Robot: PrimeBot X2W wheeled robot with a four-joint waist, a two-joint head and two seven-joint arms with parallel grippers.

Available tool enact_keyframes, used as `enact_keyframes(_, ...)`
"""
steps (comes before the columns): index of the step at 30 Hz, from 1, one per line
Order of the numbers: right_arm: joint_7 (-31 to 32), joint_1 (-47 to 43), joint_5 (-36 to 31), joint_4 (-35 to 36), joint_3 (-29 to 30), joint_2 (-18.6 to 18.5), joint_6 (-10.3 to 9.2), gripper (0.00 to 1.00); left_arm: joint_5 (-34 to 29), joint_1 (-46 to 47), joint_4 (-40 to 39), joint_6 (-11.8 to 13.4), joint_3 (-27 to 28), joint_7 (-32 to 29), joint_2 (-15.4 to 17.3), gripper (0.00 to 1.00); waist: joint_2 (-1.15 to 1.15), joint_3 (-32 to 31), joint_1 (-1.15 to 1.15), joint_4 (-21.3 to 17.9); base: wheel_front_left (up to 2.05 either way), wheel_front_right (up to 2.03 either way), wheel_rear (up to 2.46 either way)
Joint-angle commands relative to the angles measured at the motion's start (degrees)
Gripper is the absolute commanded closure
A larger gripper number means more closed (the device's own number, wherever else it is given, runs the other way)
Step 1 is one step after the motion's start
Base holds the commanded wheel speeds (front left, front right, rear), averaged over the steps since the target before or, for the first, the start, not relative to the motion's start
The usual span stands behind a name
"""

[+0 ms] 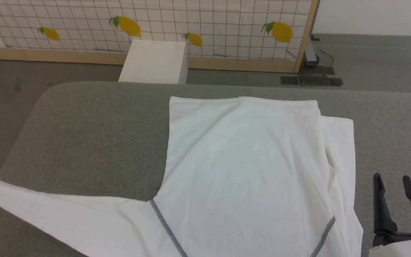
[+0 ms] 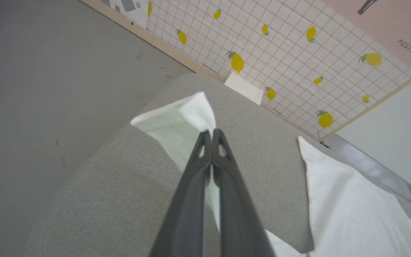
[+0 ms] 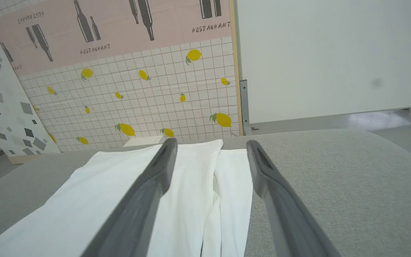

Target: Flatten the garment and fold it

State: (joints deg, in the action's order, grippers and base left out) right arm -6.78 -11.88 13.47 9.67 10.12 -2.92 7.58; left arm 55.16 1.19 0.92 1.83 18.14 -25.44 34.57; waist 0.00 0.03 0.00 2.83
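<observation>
Left pincer pinches garment sleeve tip; right pincer wide, empty, above grey surface beside garment's right edge.

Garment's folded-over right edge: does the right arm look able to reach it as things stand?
Probably yes. The right gripper stands open just beside the garment, its fingers pointing along that edge, with bare grey surface between them and nothing in the way.

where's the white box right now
The rigid white rectangular box sits upper centre-left in the head view, beyond the grey fabric table's far edge, by the lemon-print grid panel.
</observation>
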Motion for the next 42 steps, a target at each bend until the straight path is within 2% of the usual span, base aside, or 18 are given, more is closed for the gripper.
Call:
enact_keyframes(1,-0.51,-0.77,0.35,-0.31,0.03,0.04,-0.09,0.00,0.41,-1.77,-0.52,0.26,0.84,0.50,-0.28,1.00,0.00,-1.07,0.00,0.64,0.00,0.00,0.00)
enact_keyframes(12,-0.26,-1.70,0.50,0.26,0.26,0.04,-0.09,0.00,0.17,-7.66,-4.75,-0.22,3.48,2.24,-1.02,1.00,0.00,-2.02,0.00,0.63,0.00,0.00,0.00)
enact_keyframes(16,-0.07,-1.56,0.35,0.73,0.72,0.04,-0.09,0.00,-1.63,-7.79,-8.04,-1.09,1.80,2.83,-0.53,1.00,0.00,-1.47,0.00,0.49,0.00,0.00,0.00)
enact_keyframes(20,-0.05,-1.04,0.12,1.34,1.91,0.04,-0.09,0.00,-5.60,-7.21,-12.69,-0.62,-1.76,3.61,-0.35,1.00,0.00,-0.93,0.00,0.12,0.00,0.00,0.00)
enact_keyframes(28,0.71,0.10,-0.16,3.45,5.35,0.04,-0.09,0.00,-10.82,-2.48,-26.01,0.20,-16.16,2.19,-5.07,1.00,0.00,-0.21,0.00,-0.81,0.00,0.00,0.00)
enact_keyframes(32,0.92,0.96,-0.33,3.82,7.05,0.04,-0.09,0.00,-14.33,0.03,-30.18,0.73,-26.70,0.95,-9.82,1.00,0.00,0.20,0.00,-1.54,0.00,0.00,0.00)
enact_keyframes(36,1.15,1.48,-0.55,4.05,8.13,0.04,-0.09,0.00,-18.38,1.34,-29.63,-0.23,-38.55,-0.29,-14.84,1.00,0.00,0.24,0.00,-2.11,0.00,0.00,0.00)
enact_keyframes(39,1.55,1.61,-0.64,4.60,8.73,0.04,-0.09,0.00,-20.82,2.00,-26.10,-2.12,-47.04,-0.60,-18.61,1.00,0.00,0.31,0.00,-2.45,0.00,0.00,0.00)
enact_keyframes(42,1.57,1.84,-0.66,4.60,8.87,0.04,-0.09,0.00,-22.85,2.99,-21.31,-3.83,-53.01,0.53,-22.28,1.00,0.00,0.55,0.00,-2.85,0.00,0.00,0.00)
